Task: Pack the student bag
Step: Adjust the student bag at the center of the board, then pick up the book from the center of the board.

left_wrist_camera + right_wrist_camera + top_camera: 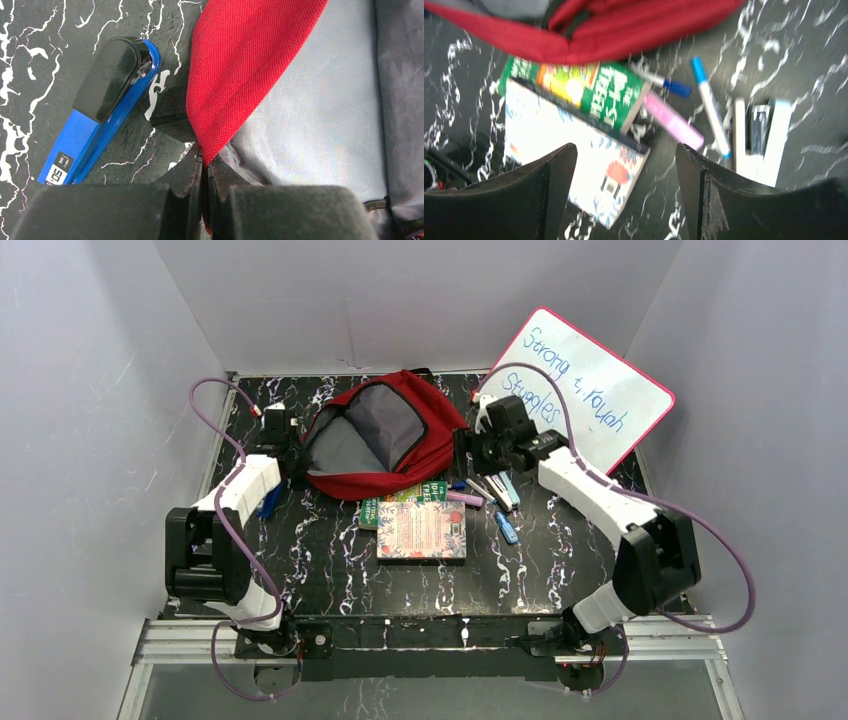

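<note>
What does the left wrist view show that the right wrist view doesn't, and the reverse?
Only left wrist: the left gripper pinched shut on the student bag at its red edge, the grey lining, a black strap, and a blue stapler lying beside the bag.
Only right wrist: the right gripper open and empty above a floral book, a green book, a pink marker, a blue-capped marker and a white stapler.
Both: the bag's red fabric and the black marbled table.
</note>
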### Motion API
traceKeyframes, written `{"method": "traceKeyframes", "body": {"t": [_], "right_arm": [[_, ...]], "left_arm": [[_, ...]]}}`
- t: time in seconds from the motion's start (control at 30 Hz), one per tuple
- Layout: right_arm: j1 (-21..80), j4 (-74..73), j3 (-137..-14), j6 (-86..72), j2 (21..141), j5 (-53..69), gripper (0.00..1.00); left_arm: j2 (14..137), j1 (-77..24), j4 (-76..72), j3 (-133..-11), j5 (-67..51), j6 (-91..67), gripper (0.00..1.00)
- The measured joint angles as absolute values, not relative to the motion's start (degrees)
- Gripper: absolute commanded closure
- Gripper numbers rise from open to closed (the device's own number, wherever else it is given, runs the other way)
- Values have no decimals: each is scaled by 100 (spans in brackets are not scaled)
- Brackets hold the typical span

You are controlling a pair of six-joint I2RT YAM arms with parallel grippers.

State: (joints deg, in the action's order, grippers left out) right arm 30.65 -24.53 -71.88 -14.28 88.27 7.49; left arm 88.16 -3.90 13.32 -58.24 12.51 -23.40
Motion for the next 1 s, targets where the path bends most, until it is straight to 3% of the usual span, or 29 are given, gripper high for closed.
{"method": "traceKeyframes", "body": {"t": [0.1,0.43,0.67,1.0], "right_arm": [[3118,-2502,-6442,-1737,8206,790,2],[3151,-1629,-3970,-3050,6073,1643,1],[3153,-604,-3033,-3483,6125,1951,1],[3153,556,-2722,-3763,6941,2088,1]], "left_arm": [[8849,-390,1380,-5824,1245,-2364,100],[9074,-384,1472,-5835,1037,-2357,100],[9074,-384,1479,-5846,915,-2357,100],[9074,-384,1479,-5846,832,-2351,100]]}}
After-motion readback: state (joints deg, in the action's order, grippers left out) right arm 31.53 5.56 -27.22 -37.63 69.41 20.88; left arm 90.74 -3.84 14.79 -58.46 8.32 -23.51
